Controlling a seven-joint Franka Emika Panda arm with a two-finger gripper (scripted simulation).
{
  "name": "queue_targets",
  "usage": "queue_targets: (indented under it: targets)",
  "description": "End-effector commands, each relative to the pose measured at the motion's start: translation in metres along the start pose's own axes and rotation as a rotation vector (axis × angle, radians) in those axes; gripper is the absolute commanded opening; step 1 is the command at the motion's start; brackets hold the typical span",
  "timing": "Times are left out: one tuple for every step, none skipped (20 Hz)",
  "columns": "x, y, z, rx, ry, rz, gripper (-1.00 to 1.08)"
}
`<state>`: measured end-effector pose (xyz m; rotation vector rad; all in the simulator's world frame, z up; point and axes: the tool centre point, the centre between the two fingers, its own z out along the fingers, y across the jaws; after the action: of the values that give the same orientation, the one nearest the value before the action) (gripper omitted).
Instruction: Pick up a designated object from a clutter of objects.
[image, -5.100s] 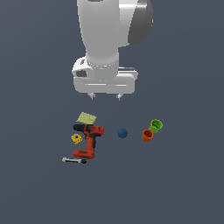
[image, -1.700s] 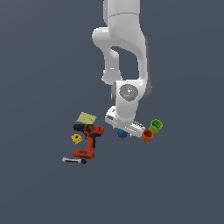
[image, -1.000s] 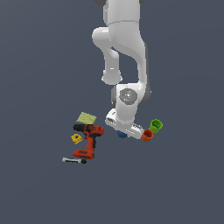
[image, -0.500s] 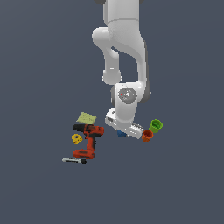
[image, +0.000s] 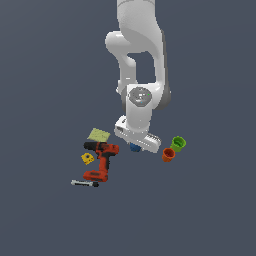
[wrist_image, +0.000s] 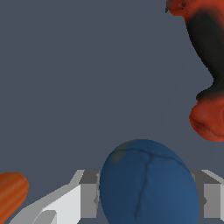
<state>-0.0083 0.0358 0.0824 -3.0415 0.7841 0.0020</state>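
Note:
The designated object, a dark blue ball (wrist_image: 148, 179), fills the space between my two fingers (wrist_image: 87, 197) in the wrist view, with a pad against each side. In the exterior view only a sliver of the ball (image: 134, 147) shows under my gripper (image: 136, 145), which is shut on it just above the floor. The rest of the clutter lies around it: a red-and-black drill (image: 101, 161), a pale card (image: 98, 135), a yellow block (image: 87, 158), a thin grey tool (image: 85, 183), an orange cup (image: 168, 155) and a green cup (image: 177, 144).
The drill (wrist_image: 208, 65) lies close on one side of the ball and the orange cup (wrist_image: 11, 194) close on the other. The floor is plain dark grey, and the white arm (image: 140, 60) rises above the cluster.
The hand came down over the ball, stayed low, and now sits slightly higher and toward the exterior view's left, the ball moving with it. The other objects have not moved.

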Motion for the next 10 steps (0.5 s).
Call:
queue_targets:
  targets:
    - [0.004,0.008,-0.02,0.001,0.001,0.0,-1.0]
    - [0.005,0.012,-0.028,0.001,0.001,0.0,-1.0]
    - [0.007,0.016,-0.037,0.001,0.001,0.001,-1.0]
    - [0.008,0.02,-0.047,0.001,0.001,0.001,-1.0]
    - [0.01,0.025,-0.057,0.001,0.001,0.001,-1.0]
    - [0.012,0.029,-0.067,0.001,0.001,0.001,-1.0]
    - [0.014,0.034,-0.078,0.001,0.001,0.001,-1.0]
    - [0.015,0.039,-0.089,0.001,0.001,0.001,-1.0]
    - [0.017,0.043,-0.1,0.001,0.001,0.001,-1.0]
    - [0.019,0.048,-0.111,0.001,0.001,0.001,-1.0]
